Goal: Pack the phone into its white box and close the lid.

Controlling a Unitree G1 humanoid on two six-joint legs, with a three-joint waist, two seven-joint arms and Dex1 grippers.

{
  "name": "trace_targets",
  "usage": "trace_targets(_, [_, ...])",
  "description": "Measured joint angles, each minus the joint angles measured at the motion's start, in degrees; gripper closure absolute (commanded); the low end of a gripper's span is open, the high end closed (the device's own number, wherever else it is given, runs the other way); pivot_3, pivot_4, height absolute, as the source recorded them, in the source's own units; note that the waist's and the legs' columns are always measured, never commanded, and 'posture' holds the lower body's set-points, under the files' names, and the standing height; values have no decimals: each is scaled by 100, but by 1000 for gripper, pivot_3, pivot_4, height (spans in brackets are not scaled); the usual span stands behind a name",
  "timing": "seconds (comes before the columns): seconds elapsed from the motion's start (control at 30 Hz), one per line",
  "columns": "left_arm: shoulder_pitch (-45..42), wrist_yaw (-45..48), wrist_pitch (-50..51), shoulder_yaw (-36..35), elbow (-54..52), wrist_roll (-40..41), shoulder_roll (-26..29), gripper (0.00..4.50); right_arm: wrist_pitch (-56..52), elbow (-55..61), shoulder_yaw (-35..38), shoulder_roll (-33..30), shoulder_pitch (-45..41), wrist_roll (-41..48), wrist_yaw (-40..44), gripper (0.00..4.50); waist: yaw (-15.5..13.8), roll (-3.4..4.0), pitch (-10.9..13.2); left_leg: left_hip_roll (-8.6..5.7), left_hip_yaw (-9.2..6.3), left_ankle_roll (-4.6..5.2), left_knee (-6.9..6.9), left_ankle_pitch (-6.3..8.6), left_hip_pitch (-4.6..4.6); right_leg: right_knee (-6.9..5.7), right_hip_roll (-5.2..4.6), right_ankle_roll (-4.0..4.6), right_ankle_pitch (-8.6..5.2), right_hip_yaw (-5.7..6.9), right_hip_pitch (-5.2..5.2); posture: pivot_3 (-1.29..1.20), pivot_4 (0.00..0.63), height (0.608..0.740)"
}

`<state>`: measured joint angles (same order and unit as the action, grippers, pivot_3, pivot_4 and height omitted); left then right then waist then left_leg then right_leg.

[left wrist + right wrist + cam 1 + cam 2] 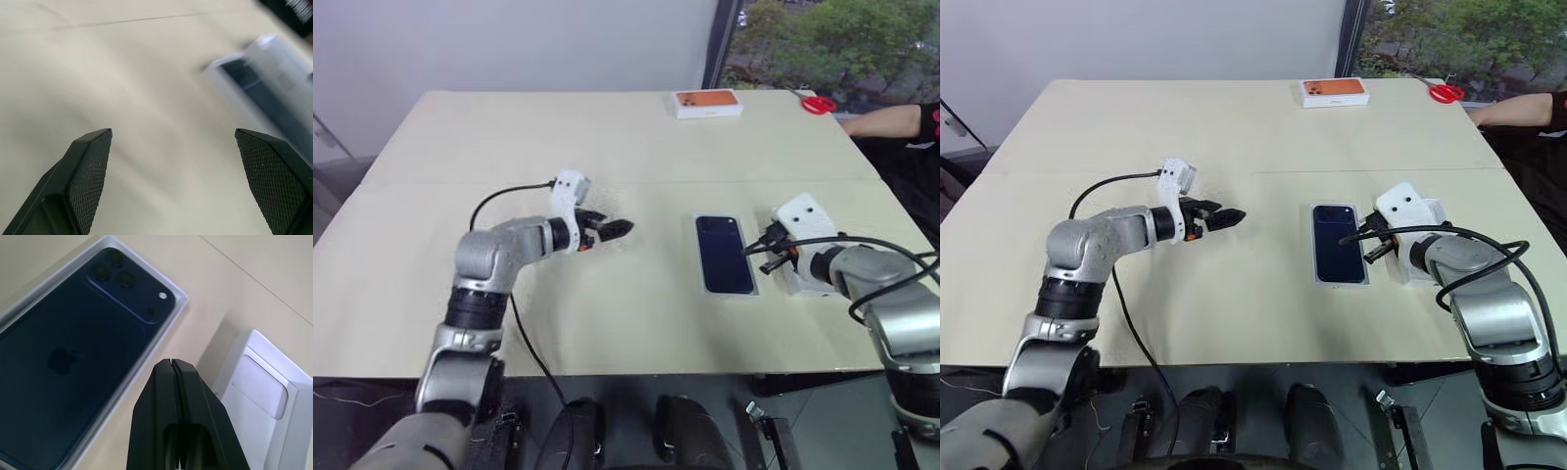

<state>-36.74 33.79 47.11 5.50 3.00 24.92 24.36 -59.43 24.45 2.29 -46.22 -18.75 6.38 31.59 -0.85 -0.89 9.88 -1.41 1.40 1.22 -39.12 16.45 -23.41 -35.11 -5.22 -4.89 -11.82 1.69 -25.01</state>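
Your left claw (625, 227) stood apart over bare counter (607, 137), right claw (171, 363) pinched together beside the phone (722, 254) lying in the white box (1313, 279), lid (259, 387) alongside, orange-topped box (706, 102) and red scissors (818, 104) far off, camera cluster plain in your right wrist view.

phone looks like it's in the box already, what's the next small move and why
Probably fetch the lid: the phone lies back-up in the white box, still uncovered. The right gripper is shut beside it; the left gripper is open over bare table.

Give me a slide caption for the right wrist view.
Shut fingers above phone lying back-up in white box.
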Motion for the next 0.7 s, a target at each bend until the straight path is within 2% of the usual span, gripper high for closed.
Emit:
trace_targets(0.1, [339, 507, -842, 459, -150, -505, 419, 291, 126, -62, -85, -28, -6, 4, 103, 4500, 4, 0, 0, 0, 2, 4, 1, 2, 0, 3, -5, 1, -1, 0, 1, 0, 150, 740])
trace_targets(0.2, [500, 771, -1009, 500, -156, -536, 351, 1092, 220, -137, -206, -28, 0, 7, 155, 4500, -3, 0, 0, -1, 1, 8, -1, 4, -3, 3, -11, 1, -1, 3, 1, 0, 150, 740])
trace_targets(0.23, [507, 839, -1012, 500, -160, -523, 312, 1665, 255, -161, -214, -28, 0, 6, 160, 4500, -3, 0, 1, -1, 1, 9, -2, 5, -4, 3, -10, 0, 0, 3, 1, 0, 150, 740])
trace_targets(0.43, [506, 1042, -1041, 727, -348, -693, 260, 4475, 284, -229, -214, -42, 18, -8, 157, 4500, 9, 0, 1, -1, 2, 12, -2, 6, -3, 1, 0, -16, 8, 6, 1, 0, 150, 740])
trace_targets(0.6, [400, 1276, -1245, 1370, -379, -1166, 223, 4475, 280, -227, -362, -313, 146, -184, 122, 4500, -5, 0, 0, -1, 3, 14, -4, 6, -3, 2, 13, -21, 10, 10, 4, 0, 150, 740])
trace_targets(0.7, [169, 1438, -1275, 1734, -283, -1341, -42, 4475, 280, -204, -556, -420, 290, -286, 128, 4500, -4, 0, 1, -2, 3, 17, -7, 8, -3, 3, 15, -22, 10, 9, 6, 0, 150, 740])
